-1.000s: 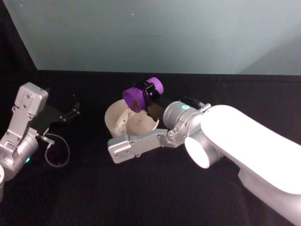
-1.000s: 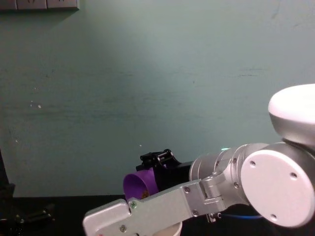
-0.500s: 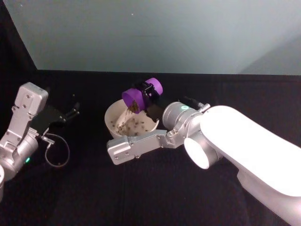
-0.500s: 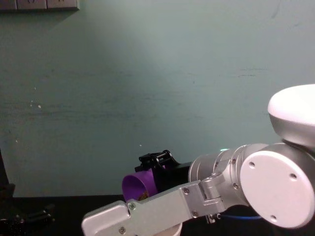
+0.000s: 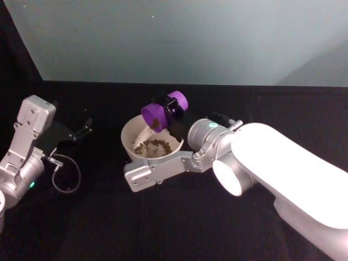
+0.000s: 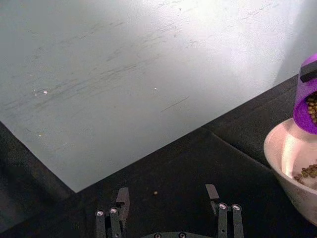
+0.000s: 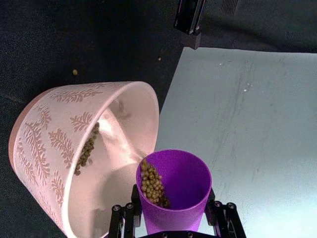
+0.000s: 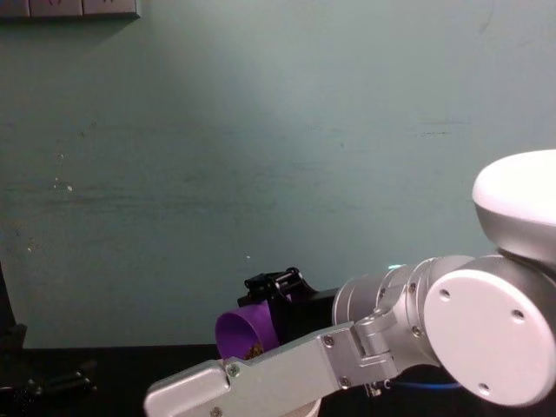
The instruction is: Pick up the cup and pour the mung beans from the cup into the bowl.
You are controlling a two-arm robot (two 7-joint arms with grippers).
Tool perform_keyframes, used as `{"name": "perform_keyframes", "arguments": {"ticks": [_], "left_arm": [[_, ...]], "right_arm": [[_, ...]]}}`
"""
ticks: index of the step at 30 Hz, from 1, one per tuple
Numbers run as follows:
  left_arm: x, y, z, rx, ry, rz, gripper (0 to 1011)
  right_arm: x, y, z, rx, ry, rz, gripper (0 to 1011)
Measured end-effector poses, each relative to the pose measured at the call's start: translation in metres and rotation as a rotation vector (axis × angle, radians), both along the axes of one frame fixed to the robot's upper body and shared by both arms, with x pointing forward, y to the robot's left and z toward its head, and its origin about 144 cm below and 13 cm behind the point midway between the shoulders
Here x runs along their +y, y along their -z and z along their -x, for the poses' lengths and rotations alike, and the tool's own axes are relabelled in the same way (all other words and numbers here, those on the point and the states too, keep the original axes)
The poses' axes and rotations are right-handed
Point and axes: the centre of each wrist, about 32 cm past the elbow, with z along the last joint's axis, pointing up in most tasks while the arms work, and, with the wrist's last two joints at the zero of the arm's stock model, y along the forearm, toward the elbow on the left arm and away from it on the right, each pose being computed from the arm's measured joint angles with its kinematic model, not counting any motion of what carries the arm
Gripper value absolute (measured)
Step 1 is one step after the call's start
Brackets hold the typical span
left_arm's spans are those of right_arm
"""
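Note:
My right gripper (image 5: 173, 106) is shut on the purple cup (image 5: 162, 111), which hangs tipped on its side over the off-white bowl (image 5: 126, 148), its mouth facing down and left into it. Mung beans (image 7: 151, 184) lie at the cup's (image 7: 174, 187) lower lip. A pile of mung beans (image 5: 154, 145) sits inside the bowl (image 7: 45, 130), whose outer wall carries a leaf pattern. From the chest, the tipped cup (image 8: 242, 335) shows behind the right forearm. My left gripper (image 5: 86, 127) is parked at the left, open and holding nothing (image 6: 167, 198).
The table is covered in black cloth, with a pale teal wall behind. A stray bean (image 7: 75, 72) lies on the cloth beyond the bowl. A loop of cable (image 5: 66, 176) hangs by the left arm. My bulky right arm (image 5: 272, 163) covers the right half.
Beans have streamed from the cup into the bowl, where they now form a settled pile. The cup is tipped about as before. The left arm has not moved.

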Motion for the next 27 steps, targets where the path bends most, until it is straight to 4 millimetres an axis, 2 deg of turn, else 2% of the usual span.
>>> {"name": "perform_keyframes", "arguments": {"ticks": [27], "left_arm": [[0.0000,0.0000,0.0000,0.000,0.000,0.000,1000]], "right_arm": [[0.0002,-0.0001,0.0012,-0.011,-0.005,0.027,724]]}}
